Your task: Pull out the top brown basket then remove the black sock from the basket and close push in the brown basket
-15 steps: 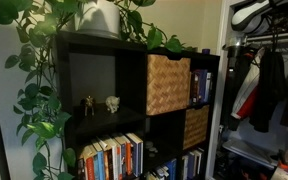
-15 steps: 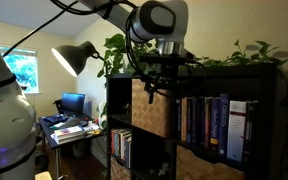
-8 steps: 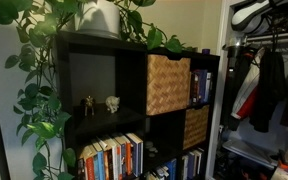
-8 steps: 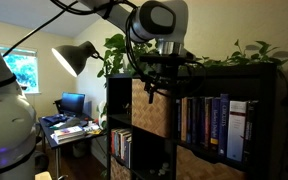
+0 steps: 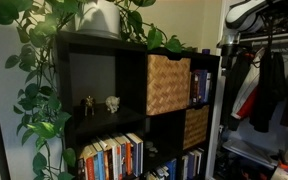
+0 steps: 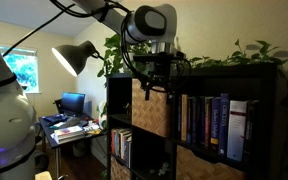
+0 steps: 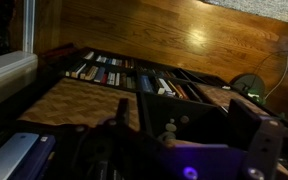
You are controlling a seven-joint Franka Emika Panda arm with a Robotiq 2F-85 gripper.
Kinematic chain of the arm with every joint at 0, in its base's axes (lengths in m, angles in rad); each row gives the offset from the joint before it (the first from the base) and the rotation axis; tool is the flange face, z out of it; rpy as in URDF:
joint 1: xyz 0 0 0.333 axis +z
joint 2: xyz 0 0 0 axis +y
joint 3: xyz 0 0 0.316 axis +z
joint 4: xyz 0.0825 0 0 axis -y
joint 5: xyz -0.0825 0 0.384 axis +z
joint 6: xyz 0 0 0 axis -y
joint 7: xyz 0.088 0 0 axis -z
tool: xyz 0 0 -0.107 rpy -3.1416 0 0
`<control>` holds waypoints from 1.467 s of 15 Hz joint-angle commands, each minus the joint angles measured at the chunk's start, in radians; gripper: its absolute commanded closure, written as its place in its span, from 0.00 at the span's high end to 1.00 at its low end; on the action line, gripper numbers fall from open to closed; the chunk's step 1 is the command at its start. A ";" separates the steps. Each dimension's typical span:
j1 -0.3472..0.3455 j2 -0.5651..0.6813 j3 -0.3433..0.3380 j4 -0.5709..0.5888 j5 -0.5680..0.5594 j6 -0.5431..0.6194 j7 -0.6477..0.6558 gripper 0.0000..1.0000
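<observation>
The top brown basket is a light tan woven cube that sits pushed into an upper cubby of the black shelf. It also shows in the other exterior view. My gripper hangs just in front of the basket's upper front edge. In the wrist view the gripper has its fingers spread apart with nothing between them. The black sock is hidden.
A darker woven basket sits in the cubby diagonally below, to the right. Books fill the neighbouring cubbies. A trailing plant hangs over the shelf top and side. Two small figurines stand in an open cubby. Clothes hang beside the shelf.
The arm and gripper have shifted a little to the left in front of the top basket. The basket has not moved.
</observation>
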 commanded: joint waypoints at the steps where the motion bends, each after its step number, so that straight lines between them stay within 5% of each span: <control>1: -0.012 -0.008 0.059 0.002 0.017 0.005 0.165 1.00; 11: 0.001 -0.001 0.073 0.009 0.059 -0.020 0.202 1.00; 16: -0.007 -0.005 0.112 0.011 0.228 -0.008 0.427 1.00; 22: -0.007 -0.011 0.195 -0.008 0.349 0.152 0.724 1.00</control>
